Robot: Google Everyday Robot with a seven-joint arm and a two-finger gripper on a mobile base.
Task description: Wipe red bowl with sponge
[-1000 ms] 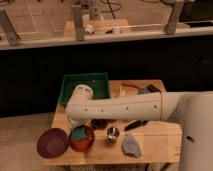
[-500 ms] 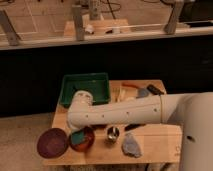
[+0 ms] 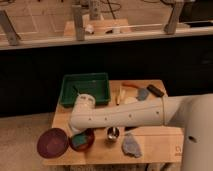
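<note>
Wooden table (image 3: 150, 137): carries everything, with the green tray at its back left as the landmark.
White arm (image 3: 130, 116): reaches in from the right across the tray's front edge, bends just in front of it and drops toward the front.
Green tray (image 3: 92, 87): a thin dark stick-like item can be made out inside, near the left side.
Purple bowl (image 3: 51, 142): front-left of the tray at the table corner, with no contents visible.
Red bowl (image 3: 86, 144): straight in front of the tray and just beside the purple bowl; whether their rims touch cannot be told. The arm's end hangs over it.
Grey-blue cloth (image 3: 131, 145): front-right of the tray, crumpled on the bare wood.
Metal cup (image 3: 113, 134): in front of the tray's right corner, between red bowl and cloth; its inside is too dark to read.
Gripper (image 3: 80, 136): just over the red bowl, fingers drawn together.
Sponge: not clearly visible; judged to be under the gripper in the bowl, though a grip on it cannot be confirmed.
Step in hand: judged to be the wipe itself. It calls for light downward pressure and small circular sweeps along the inner wall, so that the glossy bowl does not skate into the purple one or off the table's front.
</note>
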